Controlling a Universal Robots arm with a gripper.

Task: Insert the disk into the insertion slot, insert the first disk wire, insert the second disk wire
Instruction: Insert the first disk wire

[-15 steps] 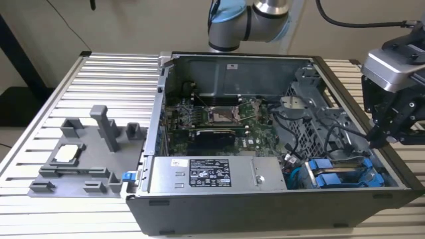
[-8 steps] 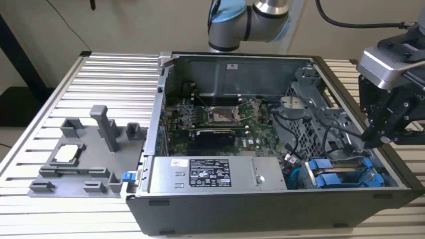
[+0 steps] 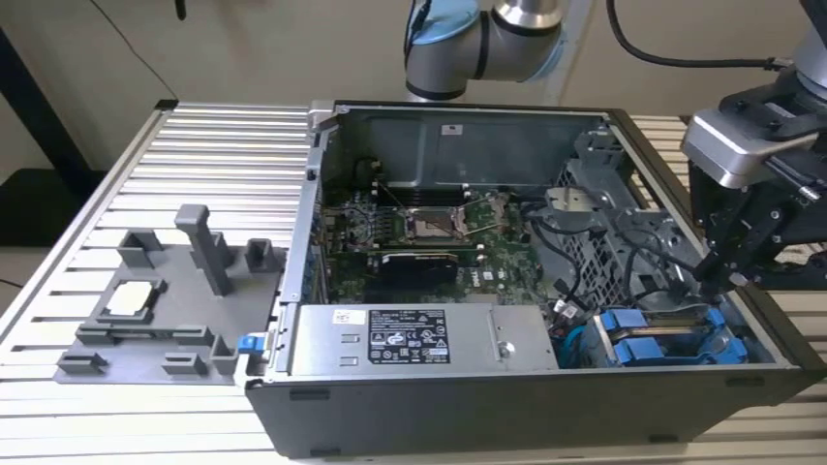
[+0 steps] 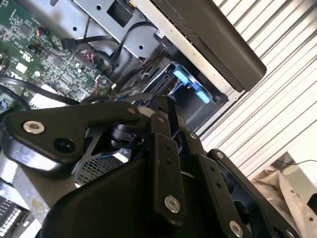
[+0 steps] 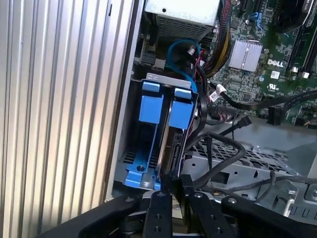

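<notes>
Where the open case (image 3: 517,407) lies on the ribbed table (image 3: 194,145), the arm (image 3: 478,39) stands behind it. The gripper (image 3: 715,279) hangs inside the case at the exterior view's right, just above the slot (image 5: 166,78). Its fingers (image 5: 159,213) are clenched on the black plug of a wire (image 5: 241,151). From the plug the wire loops away over the perforated cage (image 5: 257,158) beside the slot. In the first wrist view the plug sits close against the near edge of the disk (image 5: 181,113). Whether it touches the disk or has gone in, I cannot tell.

The disk stands in the slot, pushed in, with a second drive (image 5: 150,106) in its own blue frame just beside it in the same bay. Both blue tabs show side by side, and a blue cable (image 5: 181,47) curls just beyond them. In the second wrist view the gripper points toward the same pair of blue frames, with the board (image 4: 44,64) off to one side.

In the exterior view the power supply (image 3: 413,339) lies along the case's near wall. It sits between the slot and a grey fixture (image 3: 155,291) that stands on the table at the exterior view's left, well apart from the gripper.
</notes>
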